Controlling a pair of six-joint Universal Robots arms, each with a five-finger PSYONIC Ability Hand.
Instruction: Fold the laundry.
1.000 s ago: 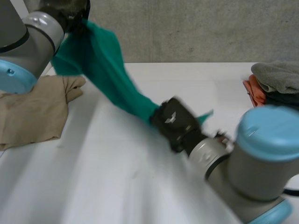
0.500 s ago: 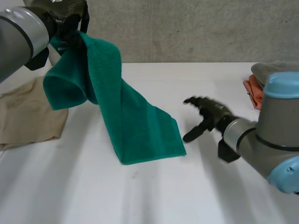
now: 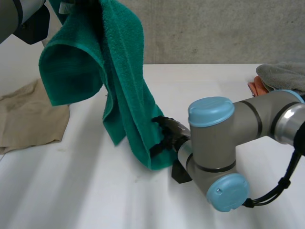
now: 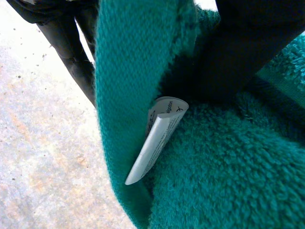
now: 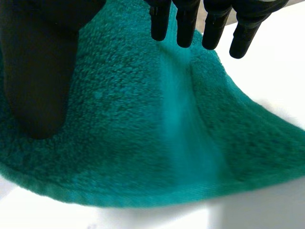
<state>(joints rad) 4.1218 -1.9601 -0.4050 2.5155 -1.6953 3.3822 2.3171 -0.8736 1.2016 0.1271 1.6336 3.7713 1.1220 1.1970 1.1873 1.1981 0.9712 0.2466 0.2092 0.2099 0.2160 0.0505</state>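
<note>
Your right hand (image 3: 166, 136) has swung in to the green towel (image 3: 125, 76), fingers (image 5: 186, 24) spread at its hanging lower edge, seemingly not gripping yet. Your left hand (image 4: 248, 47) pinches its raised top; spreading it out looks like the next step.

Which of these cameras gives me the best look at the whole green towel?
The head view: the green towel hangs full length from the left robot hand, its lower end by the right robot hand. The left wrist view shows pile and a white label; the right wrist view, its lower edge.
</note>
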